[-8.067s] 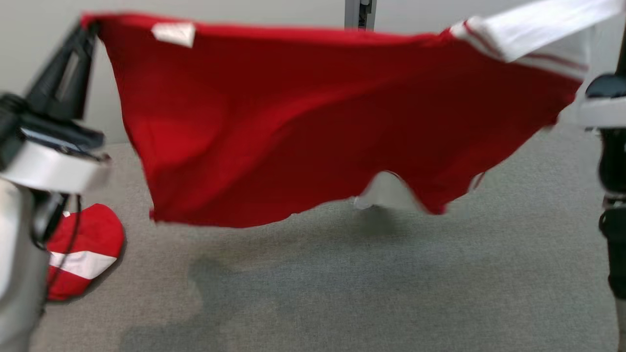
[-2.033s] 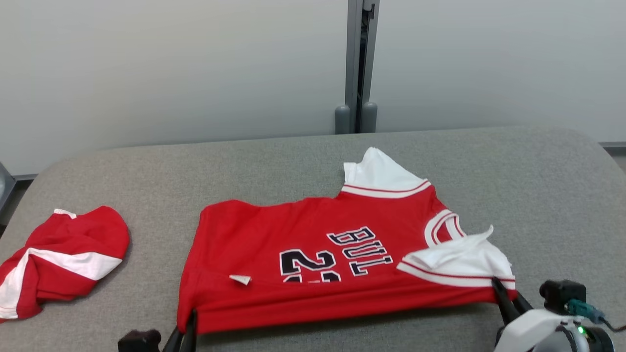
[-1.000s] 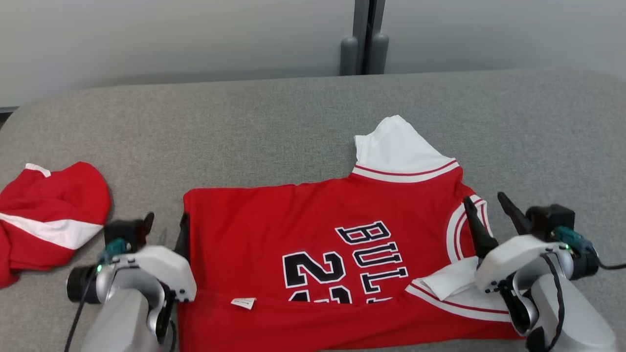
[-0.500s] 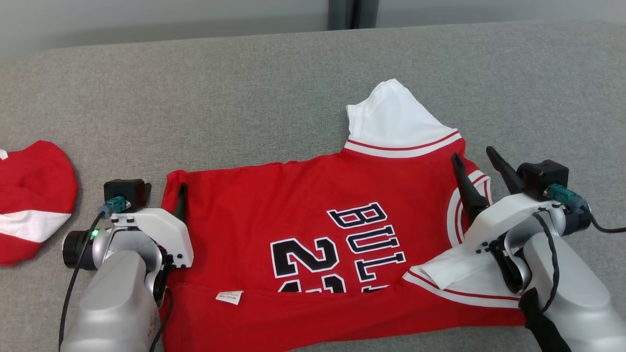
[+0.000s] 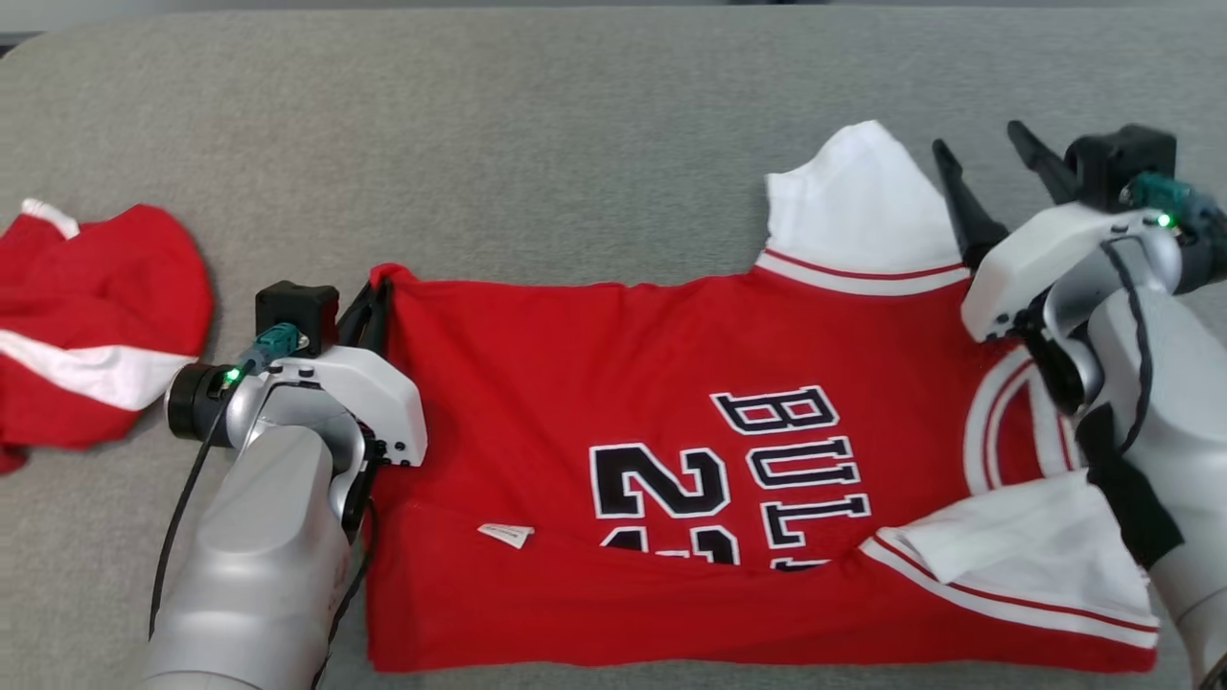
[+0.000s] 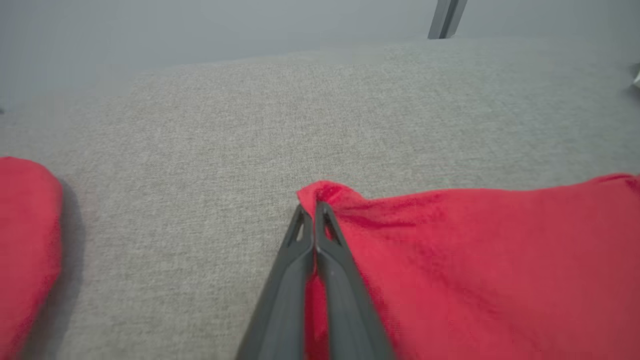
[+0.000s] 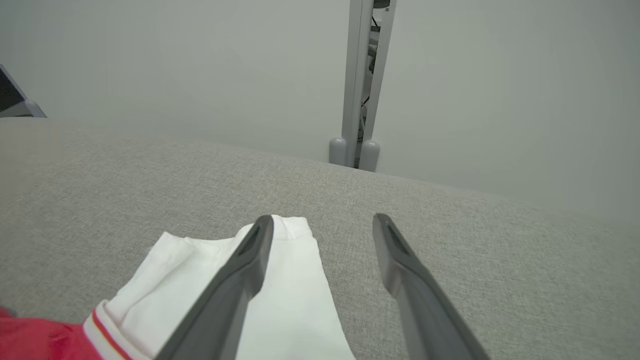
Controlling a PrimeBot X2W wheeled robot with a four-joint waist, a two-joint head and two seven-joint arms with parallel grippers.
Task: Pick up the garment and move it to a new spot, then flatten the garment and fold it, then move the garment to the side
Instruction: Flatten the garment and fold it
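The garment [image 5: 623, 364], a red jersey with black lettering and white sleeves, lies spread on the grey surface [image 5: 575, 144]. My left gripper [image 5: 376, 289] is at its far left corner, shut on the red fabric. In the left wrist view the closed fingertips [image 6: 314, 212] pinch the bunched corner of the garment [image 6: 475, 260]. My right gripper [image 5: 980, 142] stands open just right of the far white sleeve [image 5: 863, 196]. In the right wrist view my right gripper [image 7: 324, 222] is open, its left finger over the white sleeve [image 7: 295, 310], its right finger over bare surface.
A second red and white cloth [image 5: 86, 316] lies crumpled at the left, close to my left arm, and shows as a red patch [image 6: 25, 240] in the left wrist view. A grey wall with a metal post [image 7: 361, 80] rises behind the surface.
The left gripper has shut on the garment's far left corner. The right gripper has moved from over the collar to beside the far white sleeve. The camera has tilted down.
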